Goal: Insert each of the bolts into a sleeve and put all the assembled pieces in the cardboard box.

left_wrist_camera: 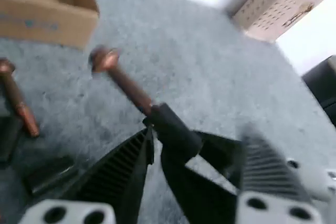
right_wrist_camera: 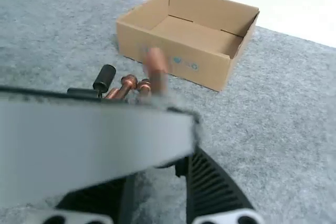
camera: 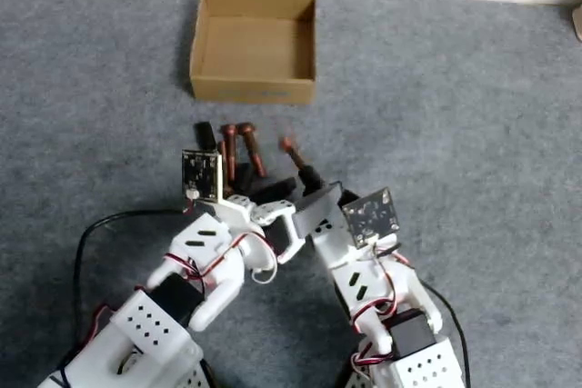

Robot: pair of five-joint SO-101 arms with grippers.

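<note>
Item held: one copper-coloured hex-head bolt (left_wrist_camera: 123, 80) is seated by its shank in a black cylindrical sleeve (left_wrist_camera: 176, 132). The head and much of the shank are exposed. The assembly is off the grey carpeted counter (camera: 473, 115) and lies between the two arms, bolt head pointing toward the box.

Right gripper (camera: 312, 186): in the left wrist view, dark fingers close on the rear end of the black cylindrical sleeve. It is gripping the sleeve. In the right wrist view a blurred pale grey slab (right_wrist_camera: 94, 140) covers the hold itself, and the bolt head rises above it.

Left gripper (left_wrist_camera: 197, 137): jaws spread wide, one ribbed finger (left_wrist_camera: 123, 169) just beside the sleeve, the other well apart from it. It clamps nothing.

Open brown cardboard box (camera: 253, 90): at the far side of the counter, beyond the arms, nothing seen inside.

Loose parts: three further copper bolts (camera: 230, 152) (camera: 254, 152) lie side by side between the box and the left gripper. A loose black sleeve (camera: 205, 136) lies just beside them. In the left wrist view another dark sleeve (left_wrist_camera: 50, 174) lies on the counter near the ribbed finger.
</note>
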